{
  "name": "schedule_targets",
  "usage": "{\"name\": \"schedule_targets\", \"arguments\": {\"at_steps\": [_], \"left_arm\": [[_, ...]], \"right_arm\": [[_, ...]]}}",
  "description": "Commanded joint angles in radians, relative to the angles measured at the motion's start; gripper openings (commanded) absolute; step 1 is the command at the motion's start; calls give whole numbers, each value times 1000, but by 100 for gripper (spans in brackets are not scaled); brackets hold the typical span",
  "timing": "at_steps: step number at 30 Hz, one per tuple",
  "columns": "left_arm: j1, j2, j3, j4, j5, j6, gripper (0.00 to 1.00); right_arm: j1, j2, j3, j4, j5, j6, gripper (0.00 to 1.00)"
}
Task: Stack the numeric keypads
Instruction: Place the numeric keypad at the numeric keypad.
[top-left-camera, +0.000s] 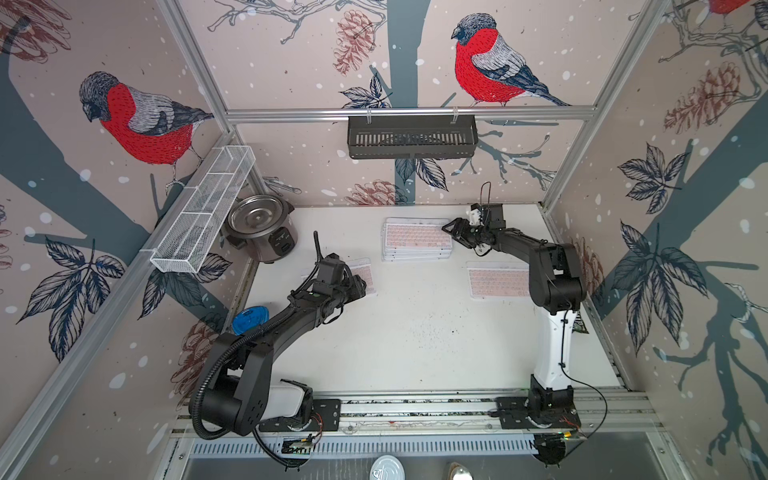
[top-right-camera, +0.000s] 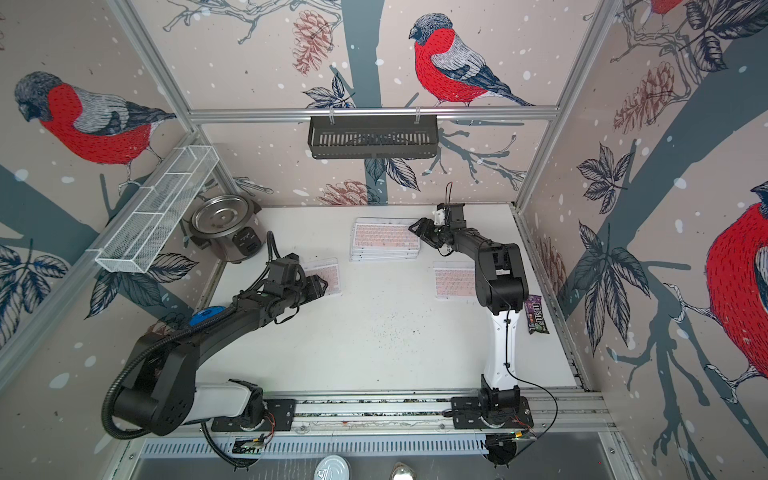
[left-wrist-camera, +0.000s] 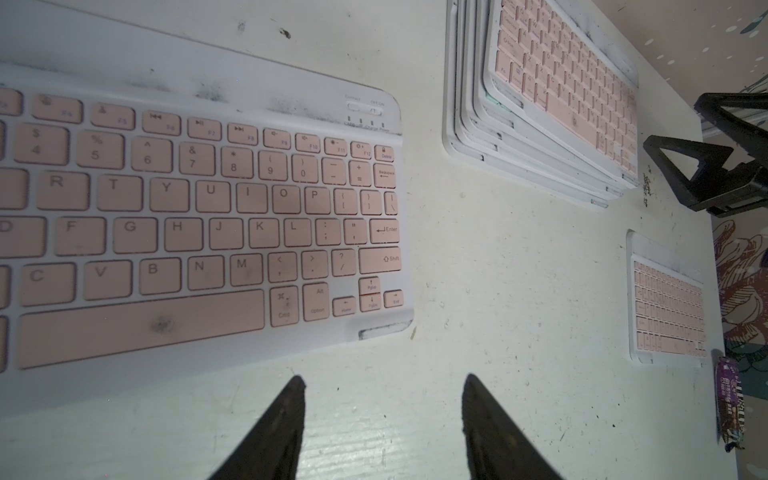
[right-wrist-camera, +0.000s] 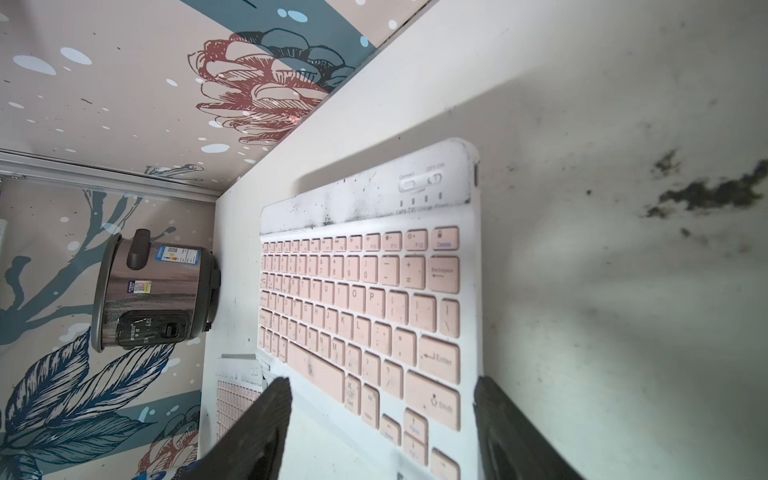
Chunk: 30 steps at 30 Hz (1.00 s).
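**Two loose keyboards, a stack between them, both grippers spread**

On the left of the white table (top-left-camera: 415, 340), a pink-keyed left keyboard (top-left-camera: 365, 276) lies flat, partly hidden under the left arm in both top views. The left gripper (left-wrist-camera: 382, 380) hangs low over it. In the left wrist view the fingers stand a modest way apart over bare table, just off the keyboard's space-bar edge, and hold nothing.

Toward the back middle sits the stack of keyboards (top-left-camera: 415, 241), several deep, edges stepped rather than flush, with a pink-keyed one on top.

The right gripper (top-left-camera: 451, 232) sits at the stack's right end. Its jaws are spread wide, and the top keyboard's short end lies between the fingers (right-wrist-camera: 266, 419) in the right wrist view. Whether they touch its frame is hard to tell.

Further right and nearer the front, the right keyboard (top-left-camera: 496, 282) lies flat alone, well apart from the stack, beside the right arm's elbow.
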Motion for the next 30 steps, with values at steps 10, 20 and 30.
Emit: {"name": "schedule_targets", "arguments": {"at_steps": [10,20,30], "left_arm": [[2,60,47,17,-21,10,60],[2,241,160,45,-61,37,59],[-11,393,236,28,-86,87,58]], "right_arm": [[26,-177,-110,-19,71,-80,71],[101,-447,-547,242,67,12,72],[126,-569,-657,217,62,-19,72]]}}
